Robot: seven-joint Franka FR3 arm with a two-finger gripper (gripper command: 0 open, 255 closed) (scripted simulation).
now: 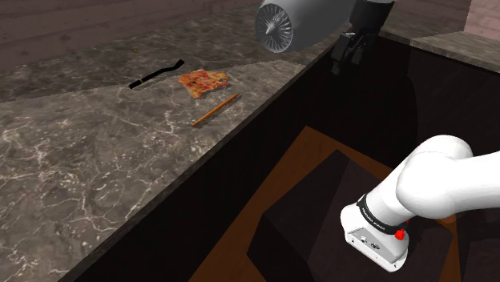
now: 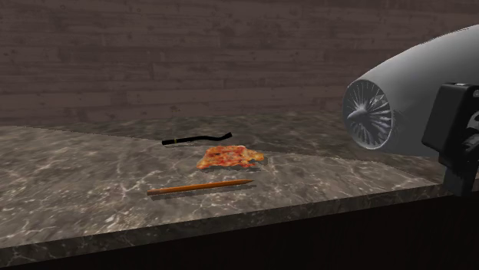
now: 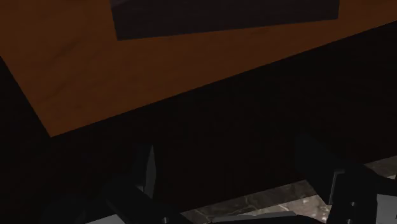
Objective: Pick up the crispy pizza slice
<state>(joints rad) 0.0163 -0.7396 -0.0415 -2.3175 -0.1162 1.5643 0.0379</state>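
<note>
Off edge of grey marble counter (image 1: 80,176), holds black two-finger gripper (image 1: 346,56) parted, empty; must go shoulder view's left to orange-red triangular pizza slice (image 1: 203,81).

White arm (image 1: 449,180) of rounded links; black band (image 1: 377,210) rings one joint, red button (image 1: 400,235) beside the band; grey finned engine-like thing is separate; black gripper (image 1: 344,56).

In the shoulder view the pincer (image 1: 343,60) blends into the dark behind it (the second exterior view's right edge crops it). The thin black thing (image 1: 158,73) beyond the pizza slice (image 1: 203,82) is too small to name. The table (image 1: 80,176) runs past the left edge.
</note>
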